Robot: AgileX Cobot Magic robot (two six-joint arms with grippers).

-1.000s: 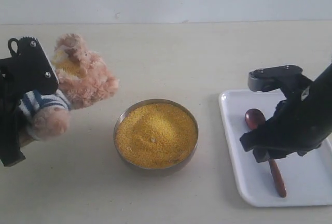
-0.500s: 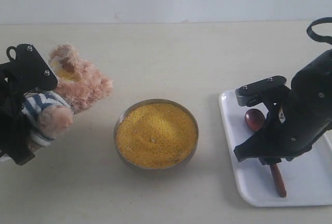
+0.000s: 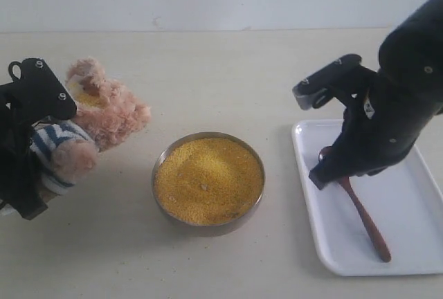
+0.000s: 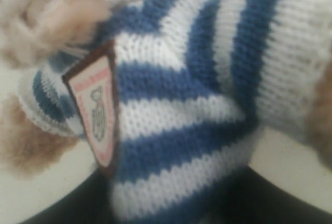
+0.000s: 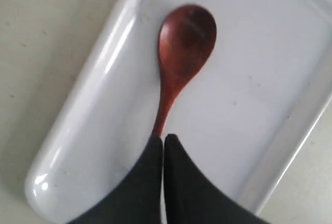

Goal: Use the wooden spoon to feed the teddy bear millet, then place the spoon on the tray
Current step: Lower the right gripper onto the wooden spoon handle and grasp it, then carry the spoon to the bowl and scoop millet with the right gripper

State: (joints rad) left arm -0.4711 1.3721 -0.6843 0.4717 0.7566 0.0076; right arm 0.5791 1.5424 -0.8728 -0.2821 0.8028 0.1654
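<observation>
Looking across the table point(image 3: 228, 70), we find the left gripper point(image 3: 34, 148) clamped on the teddy bear point(image 3: 104, 115) at the left edge of the scene. Its black fingers close on the striped torso from either side. The bear leans with its head towards the middle of the table, and yellow grains cling to its muzzle point(image 3: 88, 95). We cannot tell whether the toy touches the tabletop. From the left wrist camera we see the navy-and-white knit shirt point(image 4: 176, 105) filling most of the view, with the small chest badge point(image 4: 96, 112) sewn on it.

Between the two arms stands the round metal bowl point(image 3: 208, 227), well apart from both the bear and the tray, with the millet point(image 3: 208, 181) heaped in it almost to the rim.

On the right, the white tray point(image 3: 408, 230) carries the wooden spoon point(image 3: 367, 219). The right gripper point(image 3: 324, 174) reaches down over the tray's left part with its fingers drawn together above the spoon's handle, just behind the oval bowl. In the right wrist view the two dark fingertips meet above the thin neck of the spoon point(image 5: 187, 37). The spoon's bowl is empty and sits close to one long rim of the tray point(image 5: 249, 79). From the outside camera the handle runs slantwise towards the tray's near edge, and its end appears to rest on the tray floor.
</observation>
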